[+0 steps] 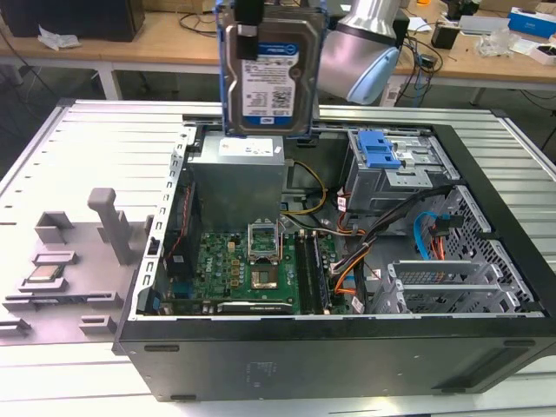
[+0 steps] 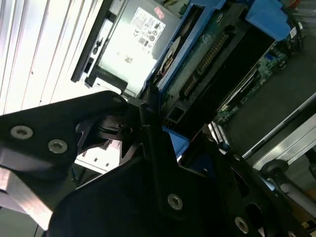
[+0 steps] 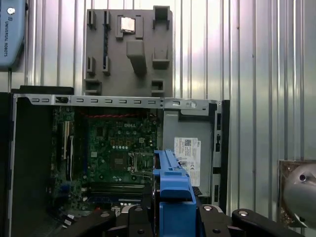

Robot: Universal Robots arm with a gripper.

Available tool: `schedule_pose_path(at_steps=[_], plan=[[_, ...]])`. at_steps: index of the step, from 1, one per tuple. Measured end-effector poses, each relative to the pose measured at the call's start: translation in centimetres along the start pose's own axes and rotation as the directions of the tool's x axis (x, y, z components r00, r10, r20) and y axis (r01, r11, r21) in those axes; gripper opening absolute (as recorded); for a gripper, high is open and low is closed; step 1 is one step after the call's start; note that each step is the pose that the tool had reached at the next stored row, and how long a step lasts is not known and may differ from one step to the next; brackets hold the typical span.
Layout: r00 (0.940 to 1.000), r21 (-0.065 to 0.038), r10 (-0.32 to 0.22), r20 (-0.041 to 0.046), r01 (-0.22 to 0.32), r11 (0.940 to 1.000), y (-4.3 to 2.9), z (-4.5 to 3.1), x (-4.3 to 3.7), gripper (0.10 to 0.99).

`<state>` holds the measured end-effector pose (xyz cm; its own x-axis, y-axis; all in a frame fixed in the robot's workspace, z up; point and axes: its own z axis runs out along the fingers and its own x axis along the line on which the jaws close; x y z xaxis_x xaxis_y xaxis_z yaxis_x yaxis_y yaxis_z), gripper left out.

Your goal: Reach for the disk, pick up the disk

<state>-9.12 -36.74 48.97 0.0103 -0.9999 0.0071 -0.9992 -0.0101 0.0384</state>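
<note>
On the ribbed metal tabletop [image 1: 95, 139] the open computer case [image 1: 347, 347] lies below me, and above its power supply [image 1: 239, 174] my claw [image 1: 248, 22] holds the disk [image 1: 271, 74] clamped upright in the air.

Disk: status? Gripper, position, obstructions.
Gripper shut on the disk. Disk upright, lifted clear above the open computer case. Nothing touching it; power supply sits below.
</note>
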Motion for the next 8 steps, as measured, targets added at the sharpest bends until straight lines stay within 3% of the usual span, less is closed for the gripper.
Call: schedule_pose_path(at_steps=[2,8], plan=[[1.0,0.0,0.0,0.0,0.0,1.0,-2.0,-0.08,-0.01,0.369],[1.0,0.0,0.0,-0.0001,0.0,1.0,-5.14,-0.2,-0.03,0.369]])
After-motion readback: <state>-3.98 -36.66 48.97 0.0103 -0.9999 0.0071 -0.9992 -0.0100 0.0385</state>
